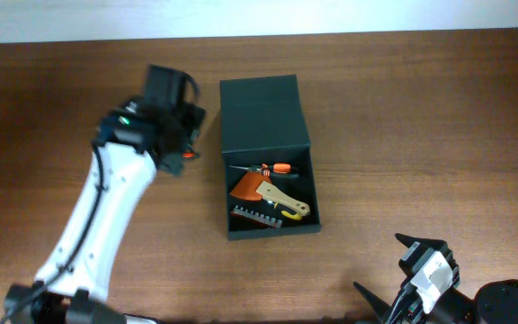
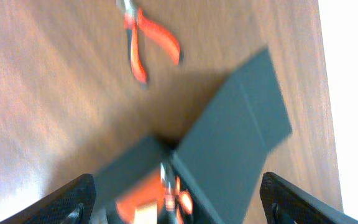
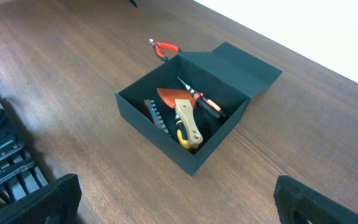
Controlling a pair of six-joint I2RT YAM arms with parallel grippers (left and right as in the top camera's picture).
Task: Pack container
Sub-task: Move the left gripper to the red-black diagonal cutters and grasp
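Your left gripper [image 2: 176, 186], spread wide at the overhead's upper left, hovers above 1 red pliers [image 2: 145, 40] beside the open container [image 1: 263, 112], apparently to pack it; right gripper [image 3: 179, 200] idles wide, lower right.

The white left arm [image 1: 106, 207] stretches far forward, the left gripper [image 2: 178, 193] spread wide. The right gripper [image 1: 380, 263] sits near its base, fingers likewise apart.
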